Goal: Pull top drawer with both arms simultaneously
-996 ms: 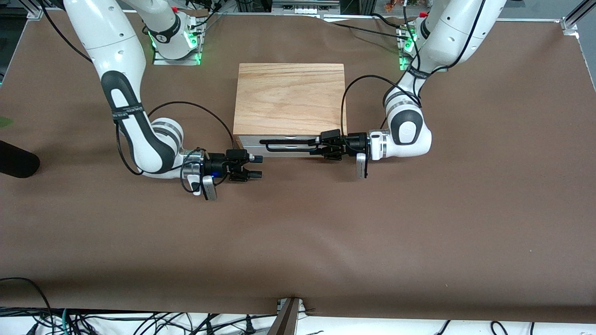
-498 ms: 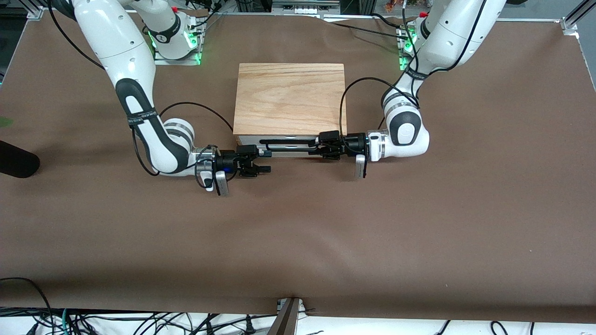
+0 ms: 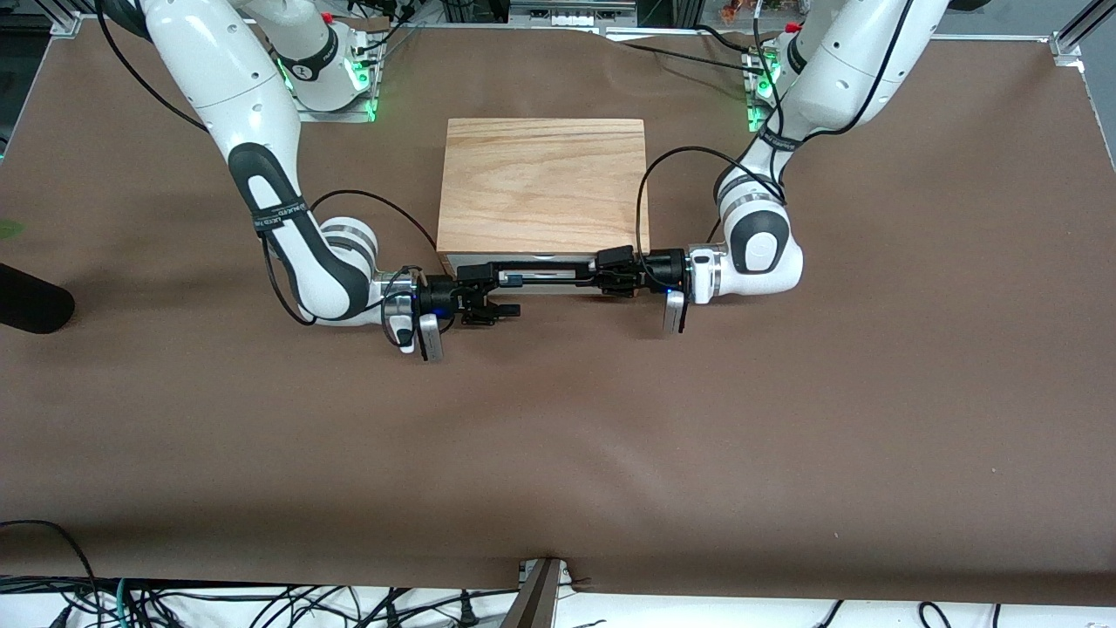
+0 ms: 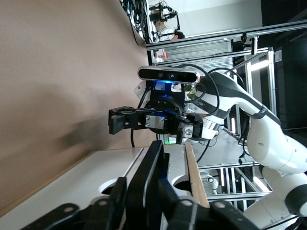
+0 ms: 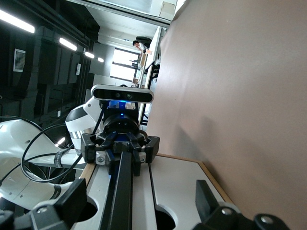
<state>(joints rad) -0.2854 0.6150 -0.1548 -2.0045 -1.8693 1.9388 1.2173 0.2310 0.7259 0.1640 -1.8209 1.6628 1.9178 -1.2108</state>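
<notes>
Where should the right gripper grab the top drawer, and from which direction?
Grip the black bar handle at its end toward the right arm, coming in level along the white front. The bar stands off it; the left gripper is closing on its opposite end, and the open right gripper straddles it.

End effectors [image 3: 589, 277] [image 3: 506, 295] at drawer handle [image 3: 545, 266]

Both arms [image 3: 261, 105] are glossy white with black joint sections, silver wrist rings, looping black cables, strap bands and green-lit bases.
</notes>
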